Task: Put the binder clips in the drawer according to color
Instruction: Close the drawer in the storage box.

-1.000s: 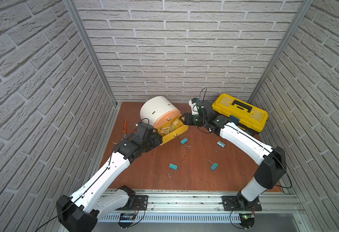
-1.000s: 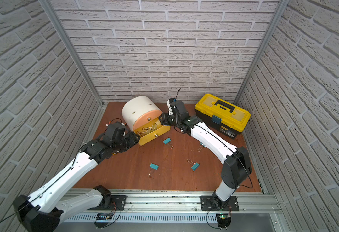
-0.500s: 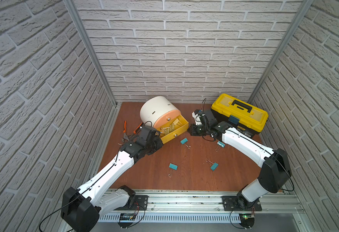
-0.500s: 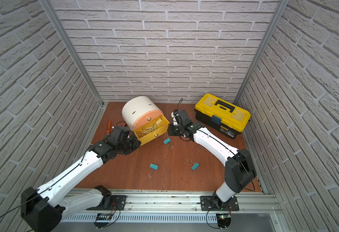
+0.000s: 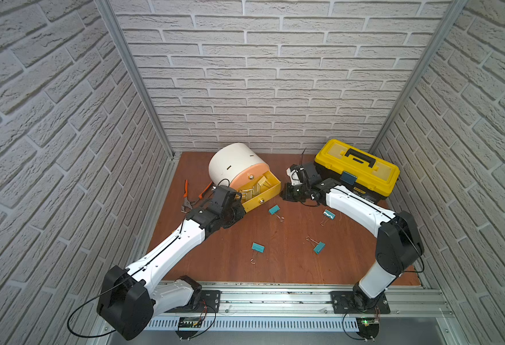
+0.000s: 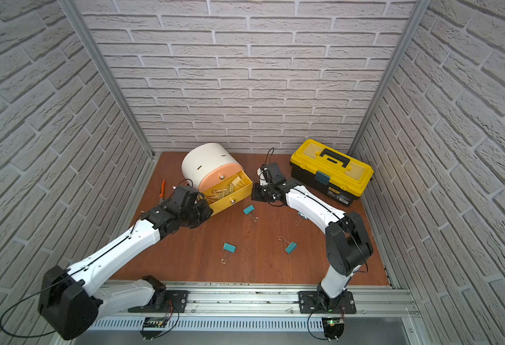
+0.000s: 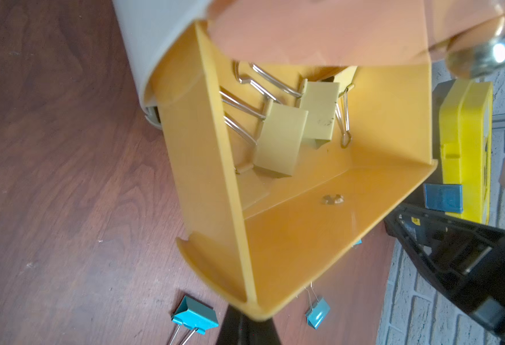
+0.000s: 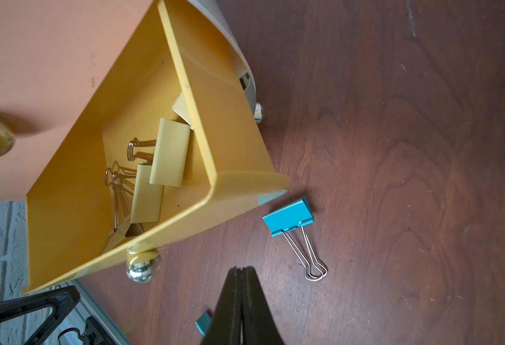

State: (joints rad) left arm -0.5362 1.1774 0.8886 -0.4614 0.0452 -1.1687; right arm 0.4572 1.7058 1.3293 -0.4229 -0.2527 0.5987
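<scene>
The white drum-shaped drawer cabinet (image 5: 233, 162) (image 6: 206, 162) stands at the back. Its yellow drawer (image 5: 267, 191) (image 7: 320, 239) (image 8: 233, 143) is pulled out and holds several pale yellow binder clips (image 7: 281, 143) (image 8: 170, 152). Several teal clips lie on the table (image 5: 274, 210) (image 5: 329, 214) (image 5: 258, 247) (image 5: 319, 247) (image 8: 288, 216). My left gripper (image 5: 240, 209) (image 7: 246, 319) is shut and empty, its tips under the yellow drawer's front corner. Beside the drawer's other end, my right gripper (image 5: 284, 195) (image 8: 240, 270) is also shut and empty.
A yellow-and-black toolbox (image 5: 357, 170) stands at the back right, just behind my right wrist. Orange-handled pliers (image 5: 190, 197) lie to the left of the cabinet. Brick walls close in three sides, and a metal rail (image 5: 275, 298) runs along the front.
Both grippers have gone from partly open to shut. The right gripper has drawn back from over the yellow drawer and come down beside it. The left gripper stays at the drawer's corner.
</scene>
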